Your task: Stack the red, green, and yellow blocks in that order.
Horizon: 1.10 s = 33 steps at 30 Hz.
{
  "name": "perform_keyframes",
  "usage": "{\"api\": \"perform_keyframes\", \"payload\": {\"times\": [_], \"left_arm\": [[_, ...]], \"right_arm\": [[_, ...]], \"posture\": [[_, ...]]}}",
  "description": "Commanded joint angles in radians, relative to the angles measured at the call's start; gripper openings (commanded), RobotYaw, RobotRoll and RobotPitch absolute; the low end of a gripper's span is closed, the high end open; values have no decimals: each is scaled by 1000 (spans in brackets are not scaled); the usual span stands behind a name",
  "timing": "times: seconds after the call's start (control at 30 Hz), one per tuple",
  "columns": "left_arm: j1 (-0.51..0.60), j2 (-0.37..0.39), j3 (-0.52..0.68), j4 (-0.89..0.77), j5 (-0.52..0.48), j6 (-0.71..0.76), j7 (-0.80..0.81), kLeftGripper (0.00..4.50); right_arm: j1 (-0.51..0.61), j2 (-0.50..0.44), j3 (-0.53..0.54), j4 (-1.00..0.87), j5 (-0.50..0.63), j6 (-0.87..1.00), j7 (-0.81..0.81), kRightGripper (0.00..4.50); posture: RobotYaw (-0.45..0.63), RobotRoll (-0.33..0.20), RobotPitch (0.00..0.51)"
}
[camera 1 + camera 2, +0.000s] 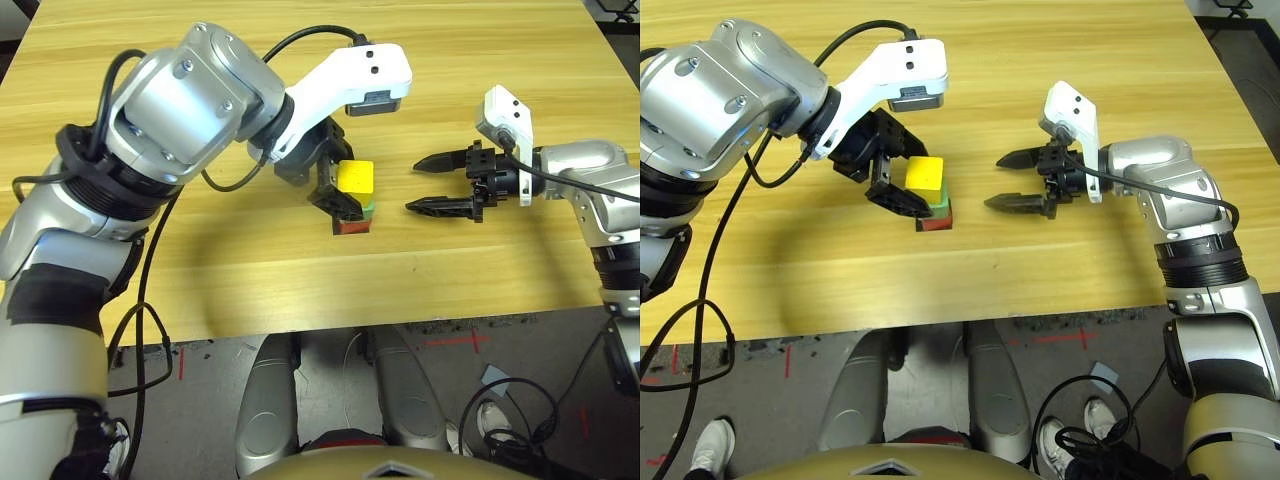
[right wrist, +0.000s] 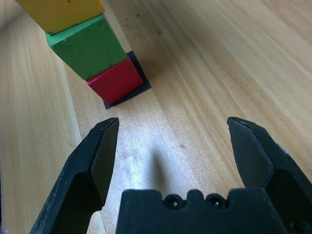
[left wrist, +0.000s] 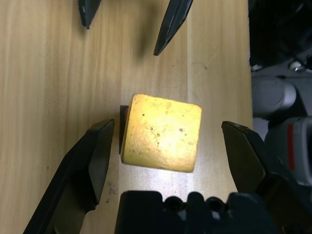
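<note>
The stack looks complete: in the right wrist view, at the upper left of the frame, the red block (image 2: 116, 82) sits at the bottom on the black patch (image 2: 142, 85), the green block (image 2: 88, 48) rests on it, and the yellow block (image 2: 66, 12) is on top, its upper part cut off by the frame edge. In the left eye view the tower is just right of the middle of the frame, with the yellow face uppermost and slivers of green and red below it. The blocks are slightly out of line with one another, yet the tower stands. The left gripper (image 3: 168, 146) has its fingers spread apart on either side of the yellow block, touching neither side of it in the left wrist view, so nothing is clamped. The right gripper (image 1: 412, 184), right of the middle in the left eye view, also has its fingers apart, with nothing between them, well clear of the tower. By this look, all the placing is done, red then green then yellow from the bottom up. What seems left is drawing the left gripper away cleanly, since a brush from one of its fingers could shift or topple the blocks.
</note>
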State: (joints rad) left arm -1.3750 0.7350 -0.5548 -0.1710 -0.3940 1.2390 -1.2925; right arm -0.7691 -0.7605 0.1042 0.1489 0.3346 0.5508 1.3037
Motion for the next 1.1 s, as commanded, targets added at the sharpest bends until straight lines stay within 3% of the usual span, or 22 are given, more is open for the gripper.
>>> {"api": "perform_keyframes", "payload": {"times": [0.03,0.2,0.33,0.47,0.6,0.83,0.93,1.1], "left_arm": [[45,53,99,-37,-70,28,-19,4484],[114,15,353,0,-131,127,124,4484],[232,-65,570,31,-60,15,377,4484],[421,-144,710,-4,36,-247,601,4484],[652,-272,851,-41,112,-510,831,4484],[905,-338,931,68,245,-982,1024,4484],[963,-343,920,115,281,-1113,1062,4484],[1024,-385,901,161,282,-1191,1104,4484]], "right_arm": [[-7,-20,-32,32,30,-33,53,4500],[-36,-8,-87,82,73,-17,43,4500],[-45,51,-175,140,77,-27,-123,4500],[6,113,-262,161,61,-95,-295,4500],[95,187,-351,139,20,-220,-535,4500],[165,260,-455,188,-40,-430,-827,4500],[181,258,-483,250,-52,-501,-883,4500],[206,262,-495,321,-45,-583,-898,4500]], "posture": [[97,30,320],[120,24,312],[139,14,306],[147,4,305],[150,1,306],[144,5,310],[137,-2,303],[121,-13,303]]}}
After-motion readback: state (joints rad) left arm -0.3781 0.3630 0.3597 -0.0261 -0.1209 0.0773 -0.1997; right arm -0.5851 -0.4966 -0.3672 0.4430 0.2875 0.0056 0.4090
